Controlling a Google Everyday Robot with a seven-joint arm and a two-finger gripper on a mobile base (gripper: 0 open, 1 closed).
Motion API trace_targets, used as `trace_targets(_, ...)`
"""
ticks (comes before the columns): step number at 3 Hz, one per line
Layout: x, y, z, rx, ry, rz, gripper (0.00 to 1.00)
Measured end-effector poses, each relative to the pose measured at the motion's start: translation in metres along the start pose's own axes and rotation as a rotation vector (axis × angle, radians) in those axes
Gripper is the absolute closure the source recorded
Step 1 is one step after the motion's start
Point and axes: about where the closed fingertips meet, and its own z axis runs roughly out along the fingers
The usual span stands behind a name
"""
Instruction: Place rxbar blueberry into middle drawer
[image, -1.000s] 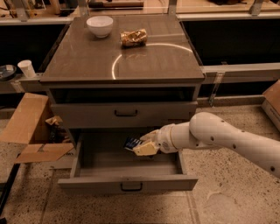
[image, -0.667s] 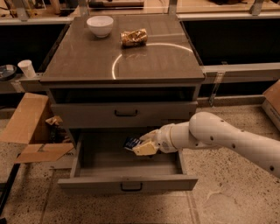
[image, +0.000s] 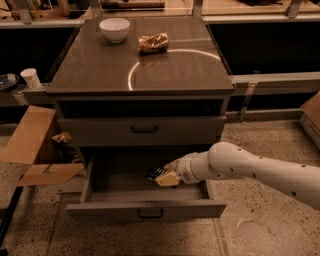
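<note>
The middle drawer (image: 100, 210) is pulled open below the cabinet top, and its grey box shows bare floor on the left. My gripper (image: 164, 176) reaches in from the right over the drawer's middle. It is shut on the rxbar blueberry (image: 153, 172), a small dark blue bar that sticks out to the left of the fingers, low inside the drawer. I cannot tell whether the bar touches the drawer floor.
The closed drawer front (image: 142, 130) sits just above. On the cabinet top are a white bowl (image: 114, 28) and a golden-brown snack bag (image: 153, 42). An open cardboard box (image: 32, 145) lies on the floor to the left, with a paper cup (image: 31, 77) behind it.
My gripper has lowered a little into the drawer with the bar still in it. Nothing else has moved.
</note>
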Motion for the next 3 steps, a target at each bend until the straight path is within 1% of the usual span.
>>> trace_targets(1,0.034,-0.022,0.026,0.033,0.033,0.0,1.0)
trace_targets(2,0.054,-0.044,0.048,0.043,0.052,-0.001,1.0)
trace_targets(3,0.063,-0.067,0.07,0.029,0.051,-0.005,1.0)
